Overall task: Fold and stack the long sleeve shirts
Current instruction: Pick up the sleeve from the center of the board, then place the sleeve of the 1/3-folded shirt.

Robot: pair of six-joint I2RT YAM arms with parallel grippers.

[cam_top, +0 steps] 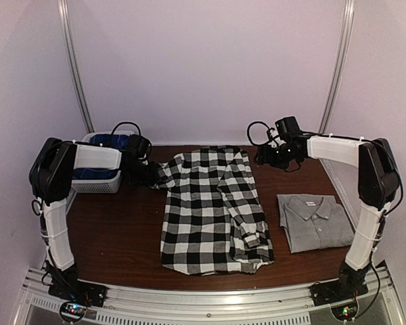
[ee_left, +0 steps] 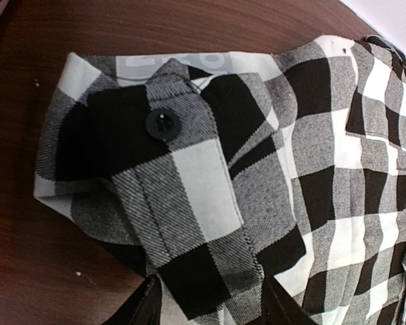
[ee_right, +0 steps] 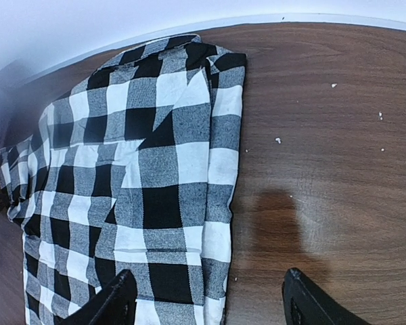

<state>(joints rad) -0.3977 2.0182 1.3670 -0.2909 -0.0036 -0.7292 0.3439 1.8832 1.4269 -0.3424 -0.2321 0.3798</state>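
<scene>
The black-and-white check flannel shirt (cam_top: pixel 213 213) lies spread flat in the middle of the table, with a sleeve folded over its right side. My left gripper (cam_top: pixel 151 174) is at the shirt's far left corner. In the left wrist view its jaws (ee_left: pixel 213 308) stand open with the buttoned cuff (ee_left: pixel 164 124) lying between and ahead of the fingers. My right gripper (cam_top: pixel 267 157) hovers open and empty by the shirt's far right corner, over the shirt's edge (ee_right: pixel 216 223) and bare wood (ee_right: pixel 210 305). The grey collared shirt (cam_top: pixel 316 220) lies folded at the right.
A white basket (cam_top: pixel 95 179) with blue contents stands at the back left, just behind my left arm. The wooden table (cam_top: pixel 115 230) is enclosed by white walls. A metal rail (cam_top: pixel 203 301) runs along the near edge.
</scene>
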